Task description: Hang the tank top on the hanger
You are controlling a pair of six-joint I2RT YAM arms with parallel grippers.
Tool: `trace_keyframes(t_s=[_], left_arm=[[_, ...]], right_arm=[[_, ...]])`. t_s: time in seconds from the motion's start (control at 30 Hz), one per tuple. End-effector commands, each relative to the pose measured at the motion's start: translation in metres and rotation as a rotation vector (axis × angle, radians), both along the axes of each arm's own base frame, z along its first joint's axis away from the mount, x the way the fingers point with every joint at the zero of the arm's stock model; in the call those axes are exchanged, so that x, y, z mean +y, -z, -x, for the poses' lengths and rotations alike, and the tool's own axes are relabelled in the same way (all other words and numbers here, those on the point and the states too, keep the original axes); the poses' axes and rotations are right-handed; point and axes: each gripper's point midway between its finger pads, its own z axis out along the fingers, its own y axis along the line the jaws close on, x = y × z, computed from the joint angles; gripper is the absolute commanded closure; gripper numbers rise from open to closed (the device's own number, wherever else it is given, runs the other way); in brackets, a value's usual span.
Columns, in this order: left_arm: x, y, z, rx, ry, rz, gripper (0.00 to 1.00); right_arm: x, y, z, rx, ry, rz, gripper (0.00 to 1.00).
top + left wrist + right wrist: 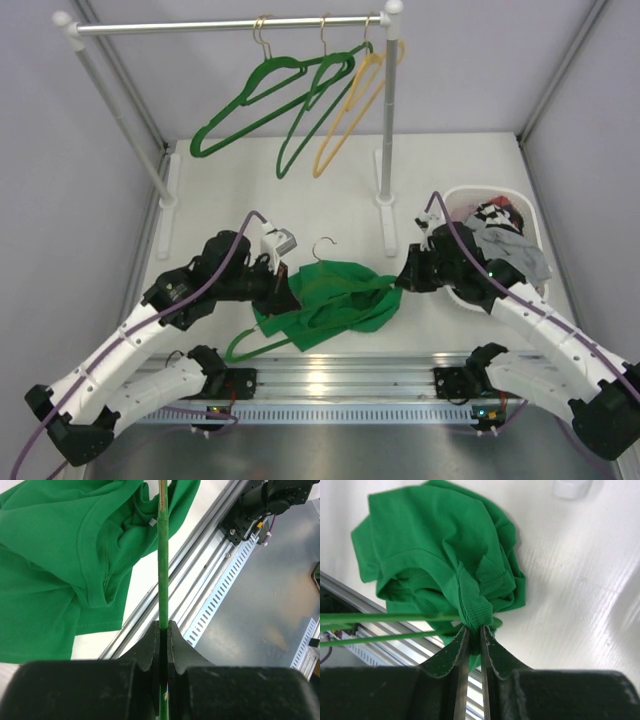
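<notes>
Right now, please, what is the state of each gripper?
The left gripper is closed on the hanger.
The right gripper is closed on a ribbed edge of the tank top.

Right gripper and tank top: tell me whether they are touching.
Touching. Right wrist view: the right gripper has its jaws pinched shut on a ribbed edge of the tank top.

Left tool [163,626], right tool [473,628], both seemingly clamped
</notes>
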Motion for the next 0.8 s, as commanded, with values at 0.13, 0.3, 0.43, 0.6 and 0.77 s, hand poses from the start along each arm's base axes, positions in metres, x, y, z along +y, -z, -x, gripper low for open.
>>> trace_keyframes(t_s=[0.13,0.3,0.43,0.6,0.77], left_arm=[[-0.031,-0.017,-0.010,-0.085,0.035,0.083,1.00],[-0.035,-0.020,-0.030,-0.156,-0.040,0.094,1.00],[-0.043,-0.024,-0.037,-0.180,-0.049,0.138,1.00],[-0.057,-0.012,-0.037,-0.185,-0.035,0.142,1.00],[-0.063,-0.013,-0.037,-0.233,-0.062,0.177,1.00]], right_arm=[[0.012,-0.055,-0.023,-0.120,-0.009,-0.084,0.87],[0.020,-0.067,-0.024,-0.129,-0.038,-0.115,0.87],[0.019,-0.077,-0.023,-0.148,-0.039,-0.126,0.87],[0.024,-0.101,-0.024,-0.182,-0.049,-0.164,0.87],[0.025,-0.114,-0.027,-0.202,-0.051,-0.172,0.87]])
